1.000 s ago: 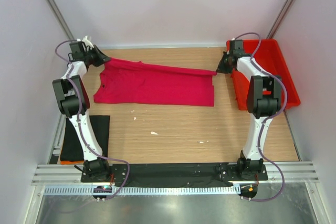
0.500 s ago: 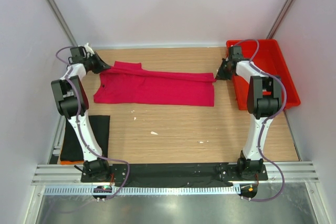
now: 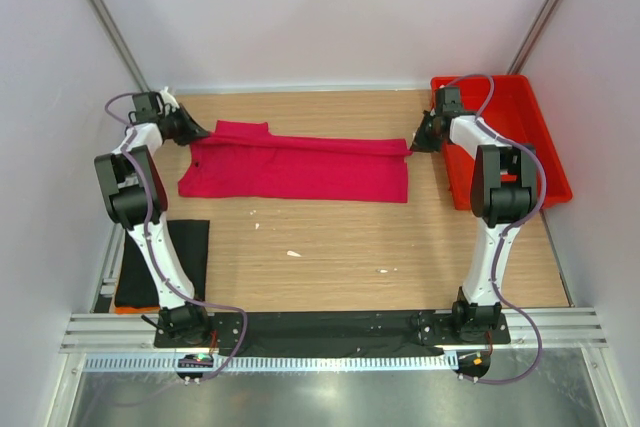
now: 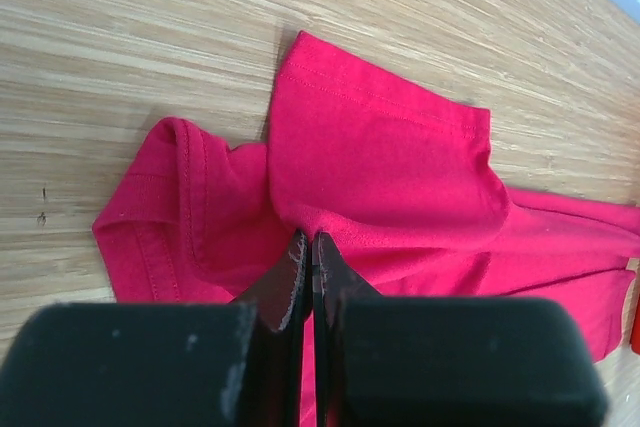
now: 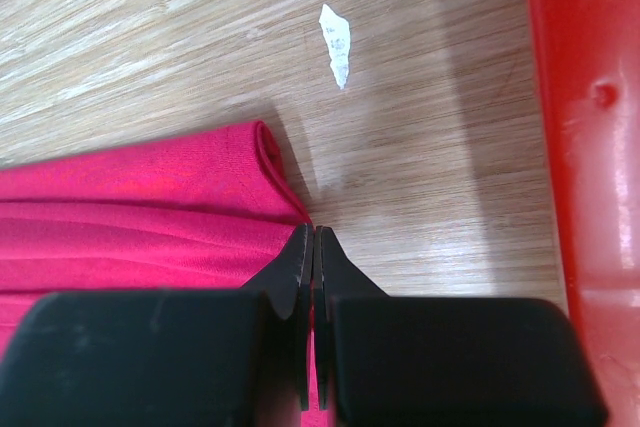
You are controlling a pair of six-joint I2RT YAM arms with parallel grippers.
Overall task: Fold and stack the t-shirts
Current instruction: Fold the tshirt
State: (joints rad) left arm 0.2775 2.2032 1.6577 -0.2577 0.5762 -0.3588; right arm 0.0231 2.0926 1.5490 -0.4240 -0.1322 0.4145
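Crimson-pink t-shirt [image 3: 300, 169] is spread flat across the far half of the desk [image 3: 350, 247], stretched sideways btw the two arms. A long fold is seen running along its far edge.

Left fingers [image 4: 285, 292] are pressed together w/ pink cloth pinched at the tips, at the shirt's far-left corner. In the left wrist view a sleeve is laid out flat just past the tips, and a bunched hem w/ stitching is seen to the left of it.

Right fingers [image 5: 290, 272] are also shut tight, clamped on the shirt's far-right corner, right where the rolled fold ends. Bare wood is seen past that corner. The red tray [image 3: 553, 162] is sat just beside these fingers at the desk's right edge, not touching the shirt afaict.

Black t-shirt [image 3: 185, 257] is found flat at the near-left of the desk, partly hidden by the left arm and well apart from the pink one. How it's folded can't be made out from above.

Misc: a white paper scrap [image 5: 335, 44] is seen on the wood ahead of the right fingers, and a couple of tiny white bits [image 3: 293, 253] are scattered mid-desk.
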